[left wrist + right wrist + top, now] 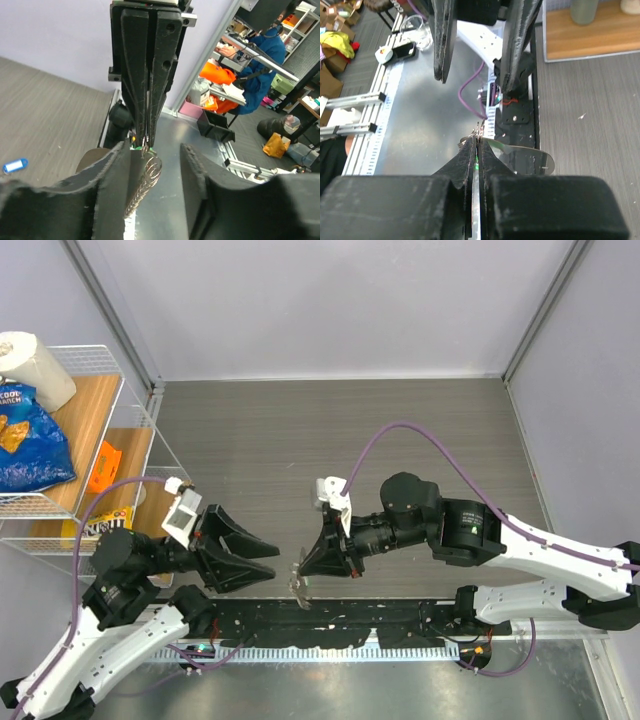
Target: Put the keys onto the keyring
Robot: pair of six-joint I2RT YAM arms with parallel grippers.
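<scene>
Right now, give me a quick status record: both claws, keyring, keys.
right claw: shut on keyring
left claw: open, empty, facing right claw
keyring: ring and chain hang below right claw's tips
green key: only a green sliver shows at those tips
blue-tagged key: lying on table, clear of both claws

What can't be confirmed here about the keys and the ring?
Green key: left wrist view shows only a sliver; the right gripper's shut jaws hide the rest.
Whether it is on the keyring: too small in the top view, covered by jaws in the right wrist view.
Blue key: blade too small, left wrist view.
</scene>
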